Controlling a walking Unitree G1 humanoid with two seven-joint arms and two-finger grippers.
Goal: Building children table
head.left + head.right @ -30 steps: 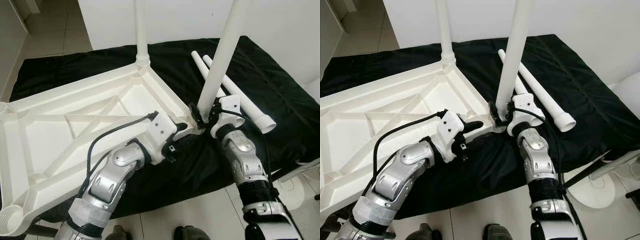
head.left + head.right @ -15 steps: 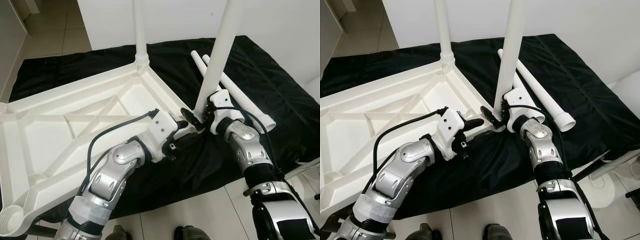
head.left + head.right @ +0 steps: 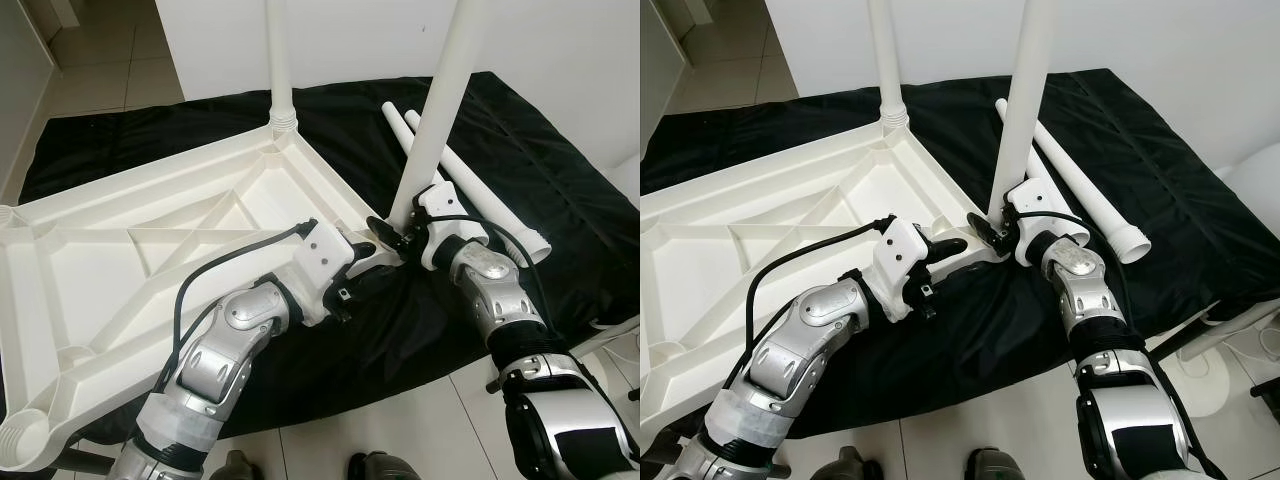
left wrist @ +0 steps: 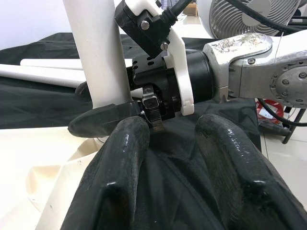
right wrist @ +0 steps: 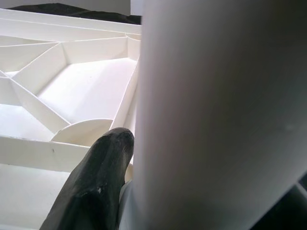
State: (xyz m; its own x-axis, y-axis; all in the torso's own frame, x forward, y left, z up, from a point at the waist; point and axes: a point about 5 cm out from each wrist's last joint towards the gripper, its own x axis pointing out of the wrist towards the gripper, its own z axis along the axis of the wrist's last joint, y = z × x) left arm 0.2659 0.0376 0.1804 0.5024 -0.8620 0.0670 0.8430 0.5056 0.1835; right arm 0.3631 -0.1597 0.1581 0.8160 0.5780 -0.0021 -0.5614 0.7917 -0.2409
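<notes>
Right hand (image 3: 398,236) clasping upright leg (image 3: 440,110) at tabletop (image 3: 150,250) corner; left hand (image 3: 372,258) parted, beside it

**Both arms forward, grippers meeting at centre**

Left arm bent at elbow, left gripper (image 3: 375,255) reaching rightward, fingers (image 4: 120,158) spread. Right arm extended forward, right gripper (image 3: 392,232) pointing left, fingers clamped around a leg (image 3: 430,130). Grippers just beside each other.
</notes>
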